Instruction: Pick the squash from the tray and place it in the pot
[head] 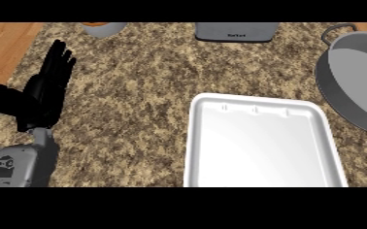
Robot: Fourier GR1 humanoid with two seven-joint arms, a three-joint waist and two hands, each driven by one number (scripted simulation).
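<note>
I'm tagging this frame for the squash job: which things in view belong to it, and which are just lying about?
Job: white tray, no squash on it; grey pot; left hand, resting open; cup at the far edge.
Lying about: grey appliance.

Counter [143,92] speckled brown-tan-black granite pattern; strip of plain orange-brown wood [18,41] at far left. Tray [215,174] plain white, pot [344,85] grey metal with lighter grey inside, appliance [237,31] at top edge grey with small dark lettering. Left hand [50,87] black, forearm [28,162] grey; cup [104,28] at top pale grey, orange inside.
</note>
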